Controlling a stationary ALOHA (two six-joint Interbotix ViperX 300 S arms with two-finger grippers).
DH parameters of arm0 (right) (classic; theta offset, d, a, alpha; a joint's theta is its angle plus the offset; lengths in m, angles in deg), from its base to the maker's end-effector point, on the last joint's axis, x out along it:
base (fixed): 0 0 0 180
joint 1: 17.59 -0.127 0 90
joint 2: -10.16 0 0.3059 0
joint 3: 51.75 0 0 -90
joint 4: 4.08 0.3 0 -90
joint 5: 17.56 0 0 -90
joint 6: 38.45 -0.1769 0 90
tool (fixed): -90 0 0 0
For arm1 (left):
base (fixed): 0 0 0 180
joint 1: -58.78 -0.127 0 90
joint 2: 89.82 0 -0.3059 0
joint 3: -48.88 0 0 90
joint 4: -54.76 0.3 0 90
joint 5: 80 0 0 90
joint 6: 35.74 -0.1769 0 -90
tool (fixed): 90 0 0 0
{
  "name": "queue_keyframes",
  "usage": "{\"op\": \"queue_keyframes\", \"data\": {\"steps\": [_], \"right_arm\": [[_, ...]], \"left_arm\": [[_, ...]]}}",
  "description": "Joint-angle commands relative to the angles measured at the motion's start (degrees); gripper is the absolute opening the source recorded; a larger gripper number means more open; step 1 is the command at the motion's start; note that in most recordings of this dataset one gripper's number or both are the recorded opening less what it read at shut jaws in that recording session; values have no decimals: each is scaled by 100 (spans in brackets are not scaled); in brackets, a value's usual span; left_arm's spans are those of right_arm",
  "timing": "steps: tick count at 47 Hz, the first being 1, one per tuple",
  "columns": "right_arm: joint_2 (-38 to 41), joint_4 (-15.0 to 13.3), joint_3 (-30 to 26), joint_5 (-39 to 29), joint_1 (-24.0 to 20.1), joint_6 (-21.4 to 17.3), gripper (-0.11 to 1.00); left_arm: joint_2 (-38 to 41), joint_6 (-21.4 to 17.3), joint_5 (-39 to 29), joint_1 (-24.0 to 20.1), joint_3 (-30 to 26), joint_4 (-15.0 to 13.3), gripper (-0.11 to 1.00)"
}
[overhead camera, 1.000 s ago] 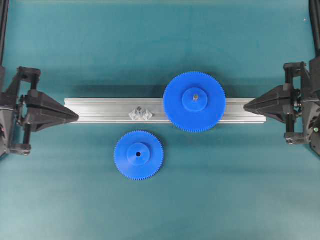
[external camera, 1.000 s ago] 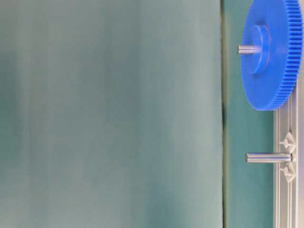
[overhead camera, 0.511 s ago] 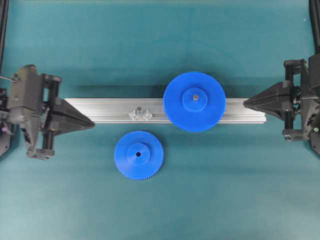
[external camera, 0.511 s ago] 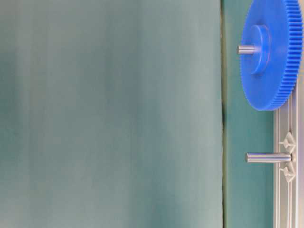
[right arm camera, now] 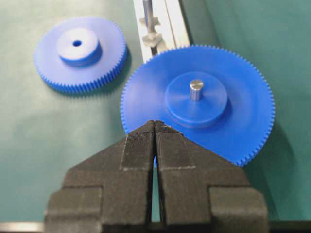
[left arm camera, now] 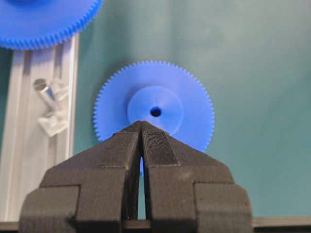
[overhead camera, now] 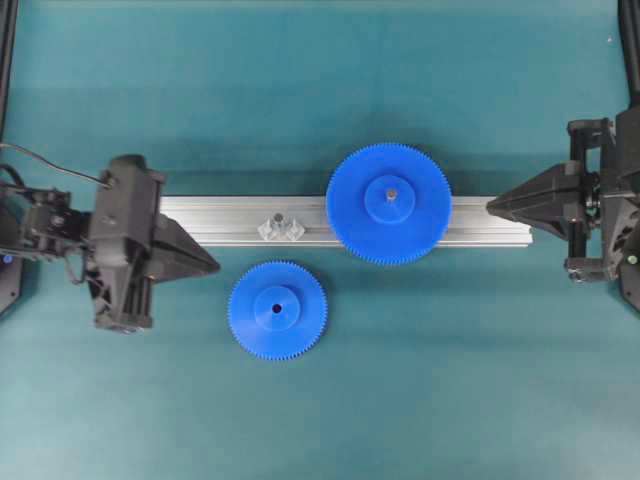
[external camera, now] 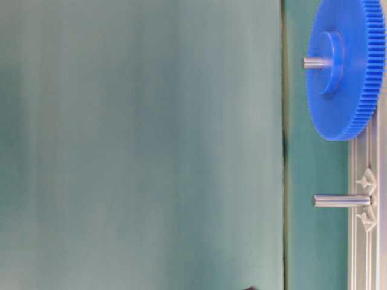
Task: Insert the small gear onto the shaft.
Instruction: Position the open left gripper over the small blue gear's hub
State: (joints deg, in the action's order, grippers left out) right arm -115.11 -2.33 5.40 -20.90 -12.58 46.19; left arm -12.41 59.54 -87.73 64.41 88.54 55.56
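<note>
The small gear lies flat on the teal mat just in front of the rail, hub and centre hole up; it also shows in the left wrist view and the right wrist view. The shaft stands on its shiny bracket on the aluminium rail, bare; it shows from the side in the table-level view and in the left wrist view. My left gripper is shut and empty, a short way left of the small gear. My right gripper is shut and empty at the rail's right end.
The wider blue gear sits on its own grey pin on the rail, right of the shaft. Dark arm frames stand at the left and right table edges.
My left gripper has moved right, from the rail's left end to just left of the small gear. The right gripper, gears and shaft have not moved.
</note>
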Motion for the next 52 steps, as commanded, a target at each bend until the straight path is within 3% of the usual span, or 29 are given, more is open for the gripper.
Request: {"op": "queue_keyframes", "data": {"steps": [1,52], "right_arm": [[26,-9,-88,26,18,-26,2],[26,0,-44,26,18,-35,2]], "left_arm": [[132,-9,-9,44,-264,9,-1],[1960,0,-1266,79,-1775,18,-1]]}}
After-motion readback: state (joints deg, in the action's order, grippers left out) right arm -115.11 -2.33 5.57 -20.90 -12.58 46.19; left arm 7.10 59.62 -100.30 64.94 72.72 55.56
